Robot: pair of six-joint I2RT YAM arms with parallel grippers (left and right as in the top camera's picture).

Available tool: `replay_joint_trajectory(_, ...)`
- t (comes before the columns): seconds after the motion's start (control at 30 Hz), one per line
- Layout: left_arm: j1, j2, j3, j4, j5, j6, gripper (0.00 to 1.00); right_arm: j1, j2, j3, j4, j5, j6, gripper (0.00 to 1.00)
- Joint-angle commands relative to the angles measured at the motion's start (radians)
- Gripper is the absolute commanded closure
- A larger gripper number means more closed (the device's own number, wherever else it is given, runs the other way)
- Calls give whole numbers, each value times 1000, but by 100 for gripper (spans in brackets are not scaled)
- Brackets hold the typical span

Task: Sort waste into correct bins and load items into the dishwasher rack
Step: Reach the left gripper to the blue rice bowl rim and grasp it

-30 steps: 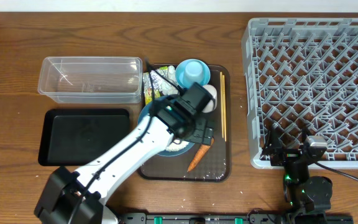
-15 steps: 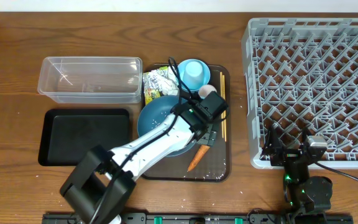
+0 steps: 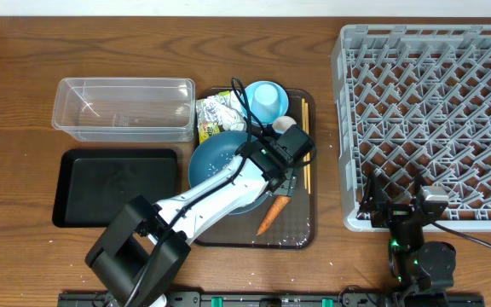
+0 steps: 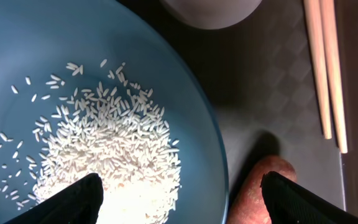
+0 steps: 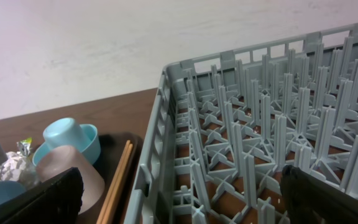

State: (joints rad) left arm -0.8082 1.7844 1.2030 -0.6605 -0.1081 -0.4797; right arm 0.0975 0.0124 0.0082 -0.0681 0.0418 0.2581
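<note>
We judge the stiff, rice-laden dark-blue bowl [image 4: 48, 43] best pinched level at its three-o'clock rim, straddled by the spread left tool [image 4: 180, 190].

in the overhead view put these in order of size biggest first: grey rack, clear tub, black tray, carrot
1. grey rack, by far the largest
2. clear tub and black tray: they look about alike, so not ranked against each other
3. carrot, the smallest
</note>
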Motion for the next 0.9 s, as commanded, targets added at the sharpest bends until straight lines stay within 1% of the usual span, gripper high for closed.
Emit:
replay_joint_trajectory(0.0,-3,13,-17,2,-11,-36,16,8,-4,-3,-2,10,-13,1)
replay_joint_trajectory(0.67,-3,77,-18,19,-9,-38,18,8,-4,-3,-2,10,-13,1)
replay_joint_trajectory(0.73,-3,77,-18,19,-9,-38,22,8,-4,-3,-2,10,-13,1)
replay_joint_trajectory(0.87,-3,76,-17,19,-9,-38,35,8,-4,-3,-2,10,-13,1)
